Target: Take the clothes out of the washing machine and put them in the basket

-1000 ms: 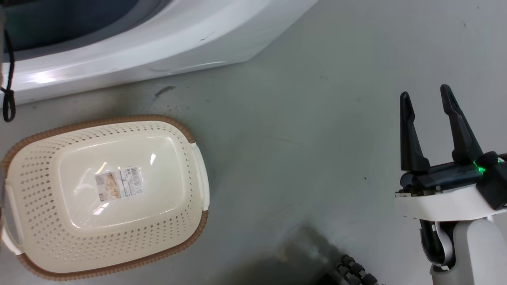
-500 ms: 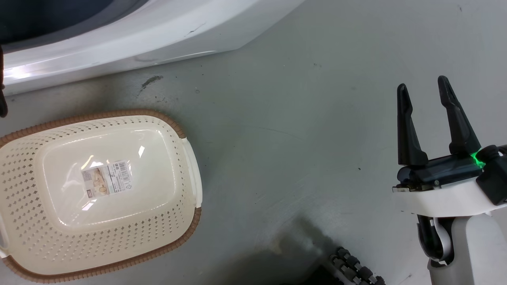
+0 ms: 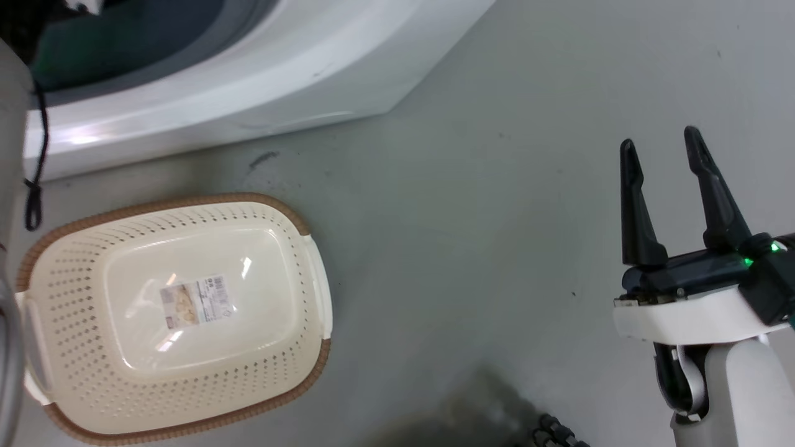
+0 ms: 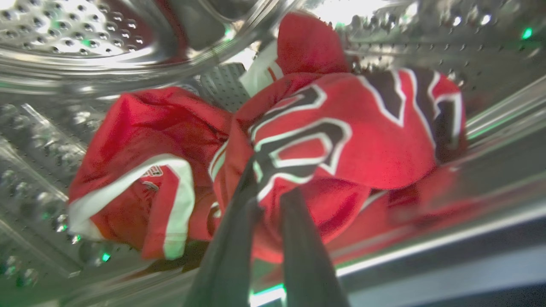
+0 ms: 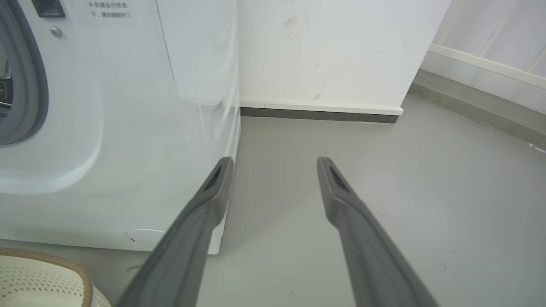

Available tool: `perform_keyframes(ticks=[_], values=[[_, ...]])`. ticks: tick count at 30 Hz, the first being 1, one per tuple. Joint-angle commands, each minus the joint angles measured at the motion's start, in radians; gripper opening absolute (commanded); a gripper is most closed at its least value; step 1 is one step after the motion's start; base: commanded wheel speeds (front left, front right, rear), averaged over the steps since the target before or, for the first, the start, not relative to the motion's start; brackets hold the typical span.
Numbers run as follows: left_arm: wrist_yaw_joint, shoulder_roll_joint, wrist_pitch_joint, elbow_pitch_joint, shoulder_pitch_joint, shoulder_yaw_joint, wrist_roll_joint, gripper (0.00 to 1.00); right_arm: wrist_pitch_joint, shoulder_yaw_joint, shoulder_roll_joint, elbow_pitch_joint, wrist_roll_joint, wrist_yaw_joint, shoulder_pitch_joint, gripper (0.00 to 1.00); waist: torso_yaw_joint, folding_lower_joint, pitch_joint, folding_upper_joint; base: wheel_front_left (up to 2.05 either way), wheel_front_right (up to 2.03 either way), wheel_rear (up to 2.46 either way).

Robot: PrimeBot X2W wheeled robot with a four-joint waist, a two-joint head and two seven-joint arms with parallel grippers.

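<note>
- Left hand [image 4: 273,181]: inside the drum [image 4: 64,25], fingers drawn narrow on a fold of the clothes [image 4: 341,140]. Red cloth is seen between the tips, just under the black numeral.
- Grip is judged as made. How deep the fold sits between the tips cannot be told, since the frame is blurred.
- Clothes: red jerseys with white and black trim are heaped on the drum floor. A second bunch lies beside the gripped one on the left of the left wrist view. Whether the two are tangled cannot be told.
- Right hand [image 3: 659,139]: spread wide, nothing held. It is parked over the bare floor [image 3: 466,217], well apart from everything.
- Washing machine [image 3: 248,81]: the white front is seen at the top of the head view, with the opening at top left.
- Basket [image 3: 74,347]: it is set upright on the floor just in front of the machine and below the opening. No jersey is in it yet, and the sticker on its bottom is in plain sight.
- Step in hand: the first pull-out. Nothing has been transferred, so the task is judged to be at an early stage.
- Next move: a straight retract through the door ring is called for, with the grip kept tight so the cloth is not lost at the lip. The jersey is then to be swung down over the basket and released.
- Risk: trailing cloth may snag on the ring or drag the second jersey onto the floor.
</note>
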Motion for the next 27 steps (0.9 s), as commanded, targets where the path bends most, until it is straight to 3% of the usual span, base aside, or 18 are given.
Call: perform_keyframes(ticks=[1,15,27], values=[[0.001,-0.032,-0.099,-0.008,0.075,0.015,-0.028,0.00,-0.002,-0.008,0.001,0.008,-0.030,-0.001,0.028,1.00,0.058,-0.0001,-0.097,0.0000,0.00,0.00,0.00],[0.000,-0.124,-0.388,-0.087,0.376,-0.010,-0.076,0.00,-0.002,-0.022,0.001,0.046,-0.107,-0.001,0.118,1.00,0.195,-0.0001,-0.316,0.0000,0.00,0.00,0.00],[0.066,-0.127,-0.449,-0.328,0.610,0.001,-0.061,0.00,-0.002,-0.031,0.001,0.070,-0.136,-0.001,0.198,1.00,0.278,-0.0001,-0.471,0.0000,0.00,0.00,0.00]])
